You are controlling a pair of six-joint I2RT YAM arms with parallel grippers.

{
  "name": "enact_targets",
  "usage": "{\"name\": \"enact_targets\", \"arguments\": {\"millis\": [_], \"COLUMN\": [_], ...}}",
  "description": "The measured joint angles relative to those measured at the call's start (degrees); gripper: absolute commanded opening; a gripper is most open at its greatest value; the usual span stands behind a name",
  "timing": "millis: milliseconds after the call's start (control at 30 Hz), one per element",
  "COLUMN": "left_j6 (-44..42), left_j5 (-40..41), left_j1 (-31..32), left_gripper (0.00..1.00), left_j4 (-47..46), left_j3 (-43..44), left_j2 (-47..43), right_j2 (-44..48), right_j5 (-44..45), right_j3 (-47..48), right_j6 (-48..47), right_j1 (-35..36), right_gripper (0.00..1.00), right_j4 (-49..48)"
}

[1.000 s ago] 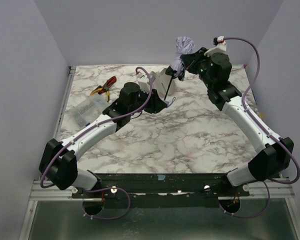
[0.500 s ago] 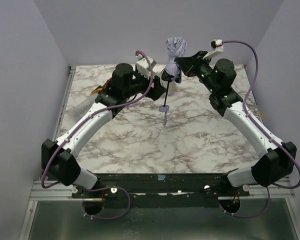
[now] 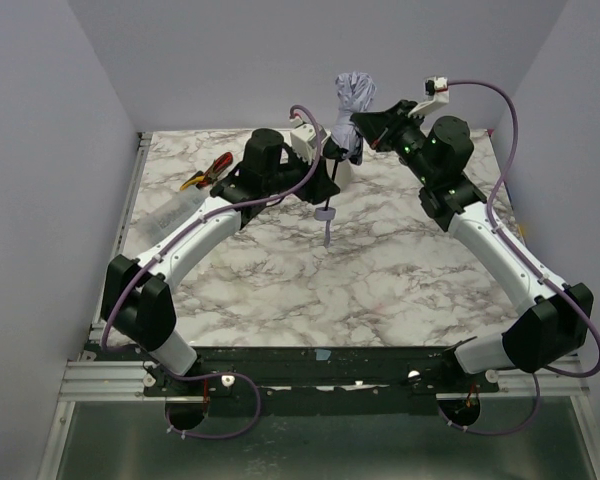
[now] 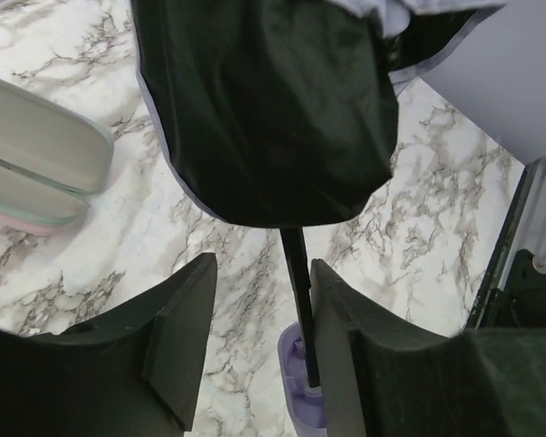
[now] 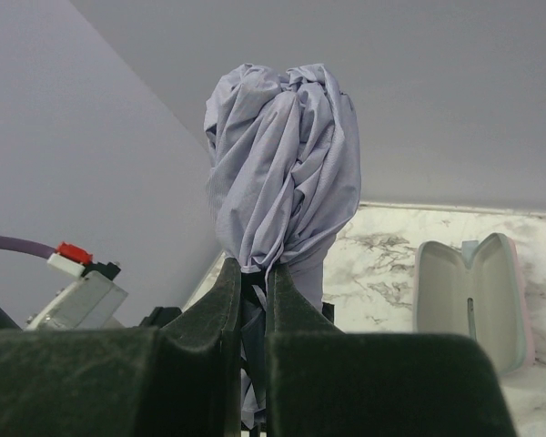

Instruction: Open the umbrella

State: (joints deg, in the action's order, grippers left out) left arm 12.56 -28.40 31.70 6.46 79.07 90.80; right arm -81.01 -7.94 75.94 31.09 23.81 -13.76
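Bare marble of the table (image 3: 380, 280) across the middle and lower part of the top view, shut in by grey walls at left, right and top. Near the left edge, red-and-yellow pliers (image 3: 208, 172) and a clear box (image 3: 170, 215). At upper centre, held up: the umbrella (image 3: 353, 97), canopy bunched, thin shaft hanging down to the handle (image 3: 326, 218). Right gripper (image 5: 252, 278) pinched tight on the canopy's gathered cloth. Left gripper (image 4: 259, 296) parted, straddling the shaft, one finger (image 4: 346, 337) just beside it; contact impossible to tell.
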Motion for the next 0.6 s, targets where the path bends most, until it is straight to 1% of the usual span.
{"name": "enact_targets", "arguments": {"millis": [67, 167, 600], "left_j6": [1.0, 1.7, 2.0], "left_j5": [-0.7, -1.2, -1.9], "left_j1": [0.2, 0.4, 1.9], "left_gripper": [0.38, 0.37, 0.36], "left_j4": [0.0, -0.1, -0.8], "left_j3": [-0.2, -1.8, -14.3], "left_j2": [0.7, 1.1, -0.2], "right_j2": [-0.5, -1.2, -8.0], "right_j5": [0.4, 1.3, 7.8], "right_j3": [1.1, 2.9, 13.2], "right_j6": [0.0, -0.4, -7.5], "right_j1": [0.0, 0.0, 0.2], "right_gripper": [0.01, 0.01, 0.01], "right_j4": [0.1, -0.2, -2.0]}}
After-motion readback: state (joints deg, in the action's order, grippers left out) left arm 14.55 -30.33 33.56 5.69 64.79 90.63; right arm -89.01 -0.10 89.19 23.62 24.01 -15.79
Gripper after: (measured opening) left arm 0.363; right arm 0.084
